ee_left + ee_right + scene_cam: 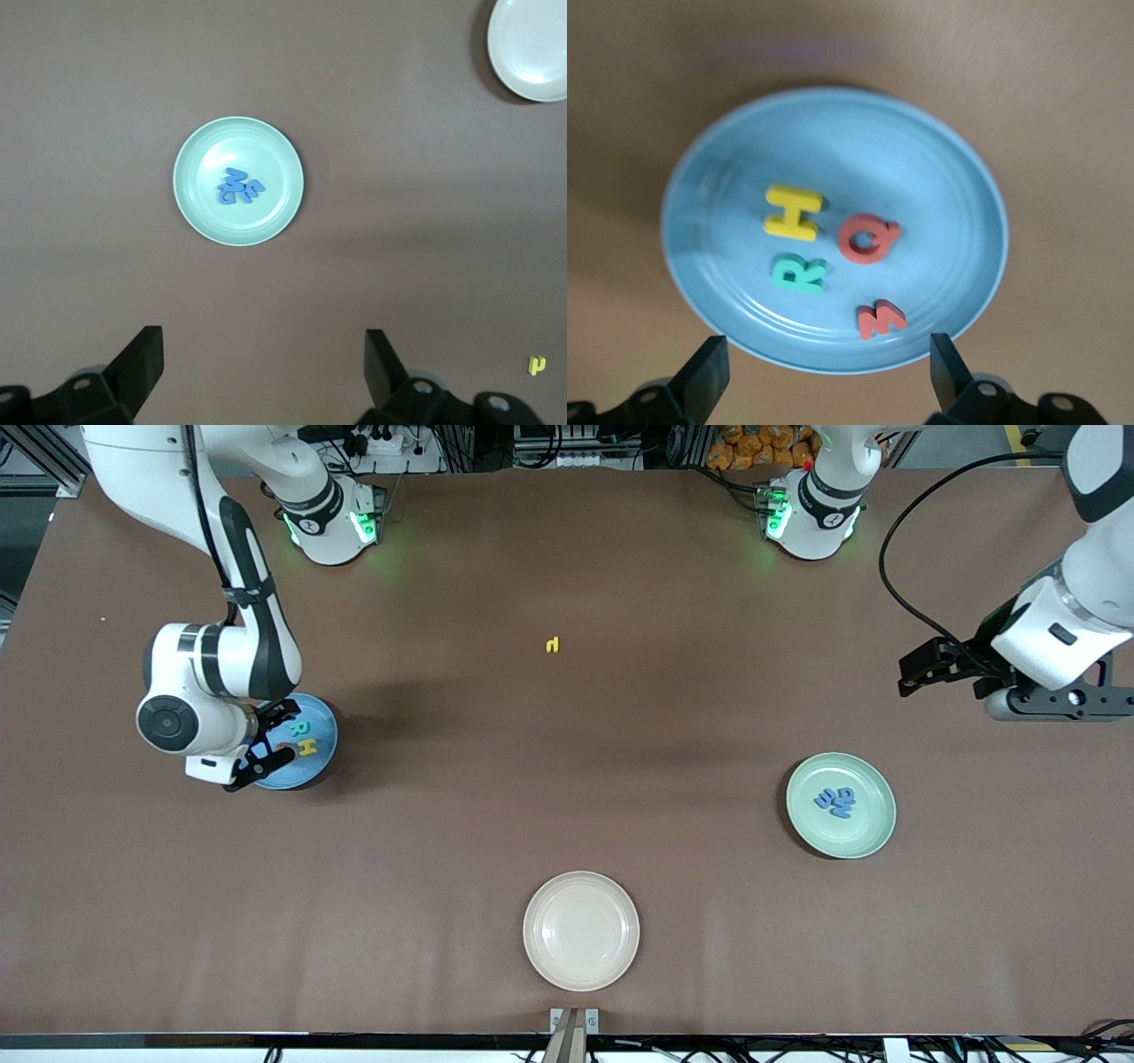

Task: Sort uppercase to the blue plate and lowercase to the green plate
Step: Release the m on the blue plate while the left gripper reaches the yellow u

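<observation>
The blue plate (pixel 292 775) lies at the right arm's end of the table. It holds the yellow H (pixel 794 212), teal R (pixel 799 274), red Q (pixel 866 238) and red M (pixel 880 319). My right gripper (pixel 276 737) hangs open and empty over this plate (pixel 921 168), with its fingers apart above the plate's edge. The green plate (pixel 873 837) at the left arm's end holds three blue lowercase letters (pixel 239 187). A small yellow lowercase letter (pixel 553 644) lies alone mid-table. My left gripper (pixel 905 676) is open and empty, high over bare table beside the green plate (pixel 199 150).
An empty cream-white plate (pixel 581 930) sits near the table's front edge, nearer the camera than the yellow letter. It also shows in the left wrist view (pixel 532 44). The yellow letter shows there too (pixel 536 365).
</observation>
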Controlling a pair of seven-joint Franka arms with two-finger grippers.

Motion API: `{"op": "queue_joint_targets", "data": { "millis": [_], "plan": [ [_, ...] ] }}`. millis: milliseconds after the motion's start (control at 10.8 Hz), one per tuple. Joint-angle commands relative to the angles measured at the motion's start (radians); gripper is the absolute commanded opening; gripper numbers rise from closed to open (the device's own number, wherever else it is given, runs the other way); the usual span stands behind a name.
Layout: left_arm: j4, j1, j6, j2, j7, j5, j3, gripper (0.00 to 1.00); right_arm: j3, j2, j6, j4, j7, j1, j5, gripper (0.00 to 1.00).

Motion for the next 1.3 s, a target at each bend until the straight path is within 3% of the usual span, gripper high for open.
{"op": "queue_joint_targets", "data": {
  "millis": [0, 279, 464, 557, 836, 1022, 1207],
  "plan": [
    [-0.006, -0.026, -0.010, 0.016, -0.023, 0.008, -0.052, 1.00, 0.127, -0.093, -0.171, 0.121, 0.101, -0.119, 0.008, 1.00],
    [-0.005, -0.112, 0.051, 0.109, -0.267, -0.005, -0.208, 1.00, 0.287, -0.251, -0.206, 0.157, 0.176, -0.300, -0.001, 1.00],
    [-0.003, -0.238, 0.110, 0.175, -0.459, 0.004, -0.227, 1.00, 0.416, -0.293, -0.267, 0.244, 0.202, -0.439, -0.001, 1.00],
    [-0.003, -0.294, 0.152, 0.212, -0.498, 0.004, -0.227, 1.00, 0.444, -0.305, -0.320, 0.297, 0.256, -0.464, -0.001, 1.00],
    [0.001, -0.457, 0.285, 0.321, -0.692, 0.018, -0.227, 1.00, 0.448, -0.319, -0.376, 0.426, 0.321, -0.504, -0.003, 1.00],
    [0.003, -0.552, 0.370, 0.399, -0.888, 0.090, -0.227, 1.00, 0.494, -0.292, -0.429, 0.543, 0.385, -0.564, -0.009, 1.00],
    [0.008, -0.624, 0.411, 0.473, -1.027, 0.133, -0.227, 1.00, 0.496, -0.287, -0.448, 0.565, 0.419, -0.549, -0.013, 1.00]
  ]
}}
